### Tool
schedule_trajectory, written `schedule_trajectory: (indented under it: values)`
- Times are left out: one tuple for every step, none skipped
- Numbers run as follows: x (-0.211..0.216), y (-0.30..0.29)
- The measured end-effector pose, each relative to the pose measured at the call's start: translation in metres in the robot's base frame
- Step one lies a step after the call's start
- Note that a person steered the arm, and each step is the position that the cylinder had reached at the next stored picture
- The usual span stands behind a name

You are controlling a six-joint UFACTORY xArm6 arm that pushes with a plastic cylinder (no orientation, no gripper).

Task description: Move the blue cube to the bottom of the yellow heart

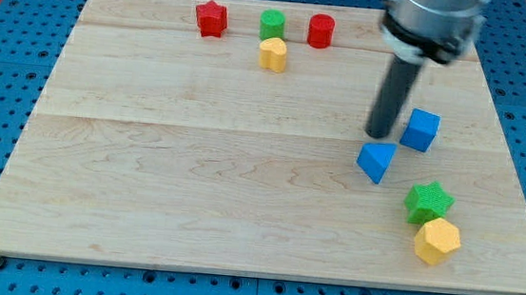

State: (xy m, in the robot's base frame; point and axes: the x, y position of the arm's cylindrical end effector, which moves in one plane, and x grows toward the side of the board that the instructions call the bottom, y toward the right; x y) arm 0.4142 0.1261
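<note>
The blue cube (421, 130) sits at the view's right, middle height. The yellow heart (272, 54) lies near the view's top, centre, just below a green block (272, 23). My tip (378, 136) is moving just left of the blue cube, close to its left face, and just above a blue triangular block (376, 162). The rod rises from the tip to the arm's grey body at the view's top right.
A red star (211, 18) and a red cylinder (321, 30) flank the green block along the top. A green star (428, 201) and a yellow hexagon block (437, 241) sit at the lower right. The wooden board (146, 175) lies on a blue pegboard.
</note>
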Motion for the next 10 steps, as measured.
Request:
schedule_trajectory:
  values:
    - [0.029,0.037]
    - [0.059,0.025]
    - [0.063,0.084]
    - [0.037,0.125]
    - [0.019,-0.024]
    - [-0.001,-0.066]
    - [-0.002,-0.049]
    - [-0.007,-0.023]
    - [-0.032,-0.020]
    - [-0.037,-0.096]
